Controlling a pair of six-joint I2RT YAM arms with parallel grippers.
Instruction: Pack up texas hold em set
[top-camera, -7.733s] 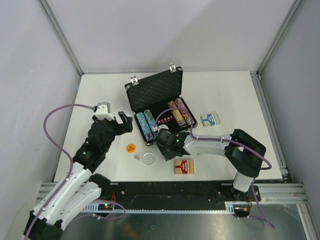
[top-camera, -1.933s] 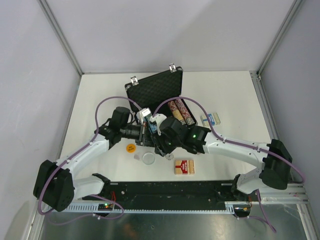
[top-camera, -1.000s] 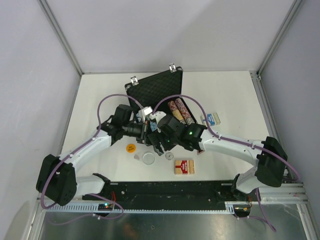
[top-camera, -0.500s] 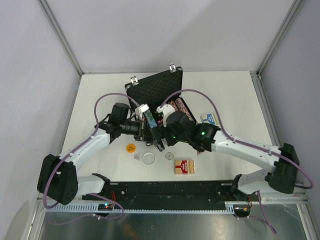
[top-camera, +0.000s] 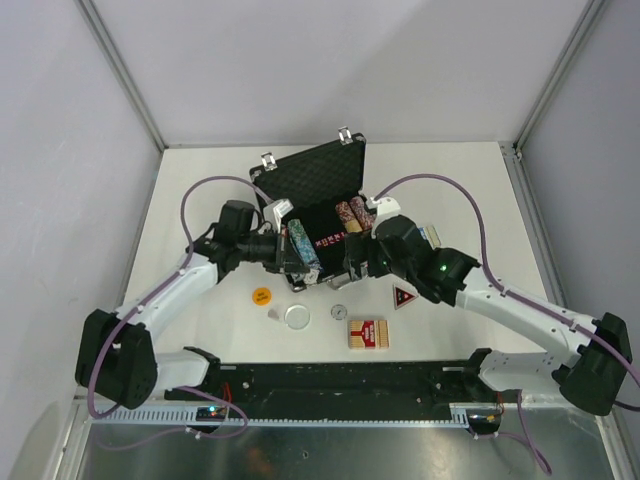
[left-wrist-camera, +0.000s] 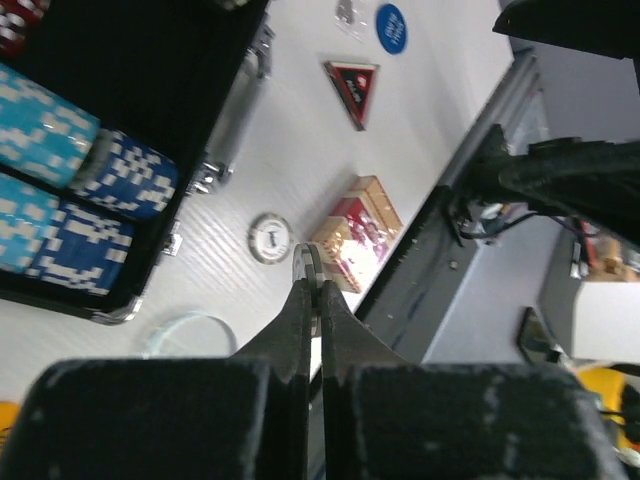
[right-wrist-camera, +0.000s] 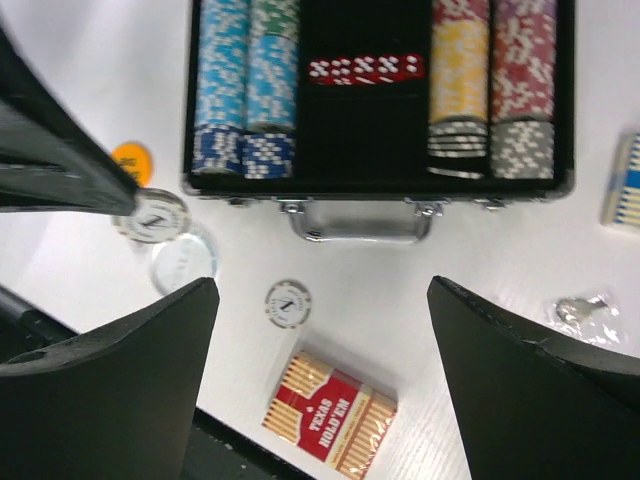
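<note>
Small black silver-trimmed briefcase (right-wrist-camera: 372, 186) stood open mid-frame in the overhead view, its foam-lined lid (top-camera: 310, 178) tipped back toward the top.

Contents, from the right wrist view:
- Left side: two rows of light-blue chips (right-wrist-camera: 247, 65), ending in dark-blue ones.
- Black middle bay: a line of red dice (right-wrist-camera: 365, 67).
- Right side: a yellow chip row (right-wrist-camera: 457, 60) and a maroon chip row (right-wrist-camera: 522, 50), ending in black and grey stacks.

Loose on the white table (top-camera: 200, 200), below the case:
- orange round button (top-camera: 261, 295)
- clear round disc (top-camera: 297, 317)
- white round chip (top-camera: 337, 310)
- red card box (top-camera: 368, 334)
- red triangle (top-camera: 405, 296)

Blue-striped card box (right-wrist-camera: 625, 180) lay right of the case.

Left gripper (left-wrist-camera: 311, 270) was pinched tight on a white-and-grey round button (right-wrist-camera: 150, 215), held just off the case's lower-left corner. Right gripper (right-wrist-camera: 322, 290) had its fingers spread wide with nothing between them, over the table in front of the case handle.

Half a second before, the right arm lay across the case front and hid the triangle. It had since swung right, and the triangle showed. Nearly eight seconds back, the left gripper was open, just left of the case.
</note>
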